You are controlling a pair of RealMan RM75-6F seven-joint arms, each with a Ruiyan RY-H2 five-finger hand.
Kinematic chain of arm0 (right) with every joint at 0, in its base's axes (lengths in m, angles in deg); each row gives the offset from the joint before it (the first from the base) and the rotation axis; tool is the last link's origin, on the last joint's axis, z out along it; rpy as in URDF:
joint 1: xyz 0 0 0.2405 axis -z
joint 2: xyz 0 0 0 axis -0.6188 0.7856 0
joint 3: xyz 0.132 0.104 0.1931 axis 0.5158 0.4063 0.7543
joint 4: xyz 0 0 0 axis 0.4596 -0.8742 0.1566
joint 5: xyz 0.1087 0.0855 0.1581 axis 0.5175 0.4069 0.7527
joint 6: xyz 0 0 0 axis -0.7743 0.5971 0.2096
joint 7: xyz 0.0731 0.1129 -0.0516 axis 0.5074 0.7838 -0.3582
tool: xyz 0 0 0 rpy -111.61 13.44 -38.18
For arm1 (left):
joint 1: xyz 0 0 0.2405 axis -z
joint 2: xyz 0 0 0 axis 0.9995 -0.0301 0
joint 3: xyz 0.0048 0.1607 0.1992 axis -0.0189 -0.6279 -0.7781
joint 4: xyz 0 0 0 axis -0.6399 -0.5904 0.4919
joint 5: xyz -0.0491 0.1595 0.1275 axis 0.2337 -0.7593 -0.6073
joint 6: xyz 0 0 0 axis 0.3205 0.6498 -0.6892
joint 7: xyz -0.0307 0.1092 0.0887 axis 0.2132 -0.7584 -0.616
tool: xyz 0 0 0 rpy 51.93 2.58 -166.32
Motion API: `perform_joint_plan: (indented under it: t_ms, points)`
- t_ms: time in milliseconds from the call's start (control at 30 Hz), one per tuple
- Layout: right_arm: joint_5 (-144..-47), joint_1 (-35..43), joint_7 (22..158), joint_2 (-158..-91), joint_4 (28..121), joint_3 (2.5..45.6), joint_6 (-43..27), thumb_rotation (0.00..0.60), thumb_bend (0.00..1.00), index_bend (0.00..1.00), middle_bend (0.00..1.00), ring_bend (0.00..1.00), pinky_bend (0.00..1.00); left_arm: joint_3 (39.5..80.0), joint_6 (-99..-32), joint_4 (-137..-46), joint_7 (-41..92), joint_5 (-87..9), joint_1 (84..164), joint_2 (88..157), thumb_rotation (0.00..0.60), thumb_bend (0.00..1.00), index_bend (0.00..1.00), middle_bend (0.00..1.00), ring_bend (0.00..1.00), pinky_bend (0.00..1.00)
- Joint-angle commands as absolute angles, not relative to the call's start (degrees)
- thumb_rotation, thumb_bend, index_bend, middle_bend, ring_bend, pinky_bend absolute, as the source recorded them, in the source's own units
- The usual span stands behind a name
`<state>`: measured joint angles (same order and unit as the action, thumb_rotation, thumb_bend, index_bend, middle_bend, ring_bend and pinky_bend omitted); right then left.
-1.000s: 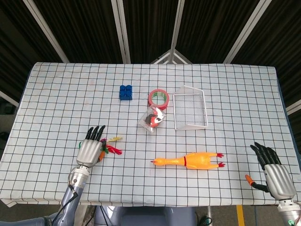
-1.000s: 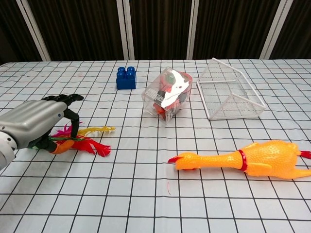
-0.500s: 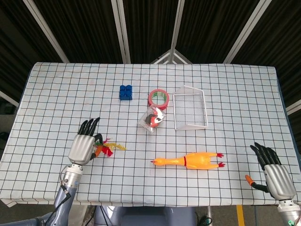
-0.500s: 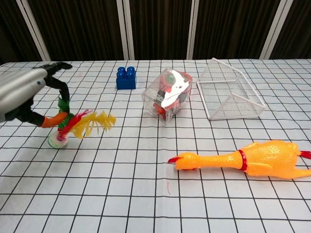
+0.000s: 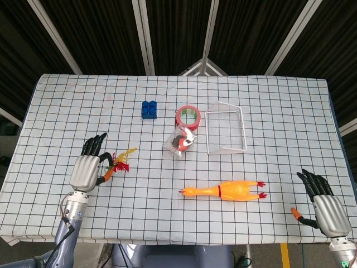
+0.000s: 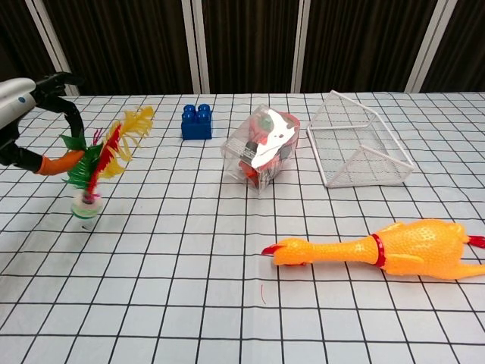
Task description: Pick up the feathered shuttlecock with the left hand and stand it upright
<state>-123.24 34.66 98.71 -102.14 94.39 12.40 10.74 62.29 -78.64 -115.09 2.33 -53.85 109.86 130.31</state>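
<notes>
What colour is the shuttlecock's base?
Pale green-white on the shuttlecock's base; clearest in the chest view.

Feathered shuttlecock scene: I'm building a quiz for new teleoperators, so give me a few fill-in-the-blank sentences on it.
1. The feathered shuttlecock is held with its base off the table and its feathers pointing ____.
2. The hand at the shuttlecock's feathers is the ____ hand.
3. The toy lying on its side near the table's front edge is a rubber ____.
4. The toy block behind the shuttlecock is coloured ____.

Missing words: up; left; chicken; blue
</notes>
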Motion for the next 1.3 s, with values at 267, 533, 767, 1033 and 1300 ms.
perform_joint_plan:
  t_ms: [267,533,767,1033,1300]
  points:
    - [-123.2,34.7,98.8,-102.1,94.4,12.4,10.7,0.600,0.34,0.00,0.00,0.00,0.00,61.9,-78.6,-113.9,3.9,-53.4,109.9,130.0,0.600,0.57,0.58,0.01,0.00,0.00]
    - [-123.2,34.7,98.7,-102.1,94.4,12.4,10.6,0.600,0.34,0.00,0.00,0.00,0.00,61.1,-78.0,-114.2,4.2,-53.3,109.8,129.4,0.600,0.54,0.57,0.01,0.00,0.00]
    - [-123.2,34.7,98.7,-102.2,94.4,12.4,10.7,0.600,0.34,0.00,0.00,0.00,0.00,59.9,-77.2,-114.4,4.5,-52.8,109.4,128.0,0.600,0.33,0.46,0.00,0.00,0.00]
    - [-123.2,34.7,98.8,-102.1,94.4,12.3,10.7,0.600,0.34,0.00,0.00,0.00,0.00,59.0,-80.1,-118.5,9.5,-55.7,107.1,123.0,0.600,0.20,0.13,0.00,0.00,0.00]
    - [-123.4,34.7,98.5,-102.1,94.1,12.3,10.7,0.600,0.34,0.00,0.00,0.00,0.00,54.8,-85.8,-123.2,13.6,-61.1,101.5,112.4,0.600,0.18,0.04,0.00,0.00,0.00]
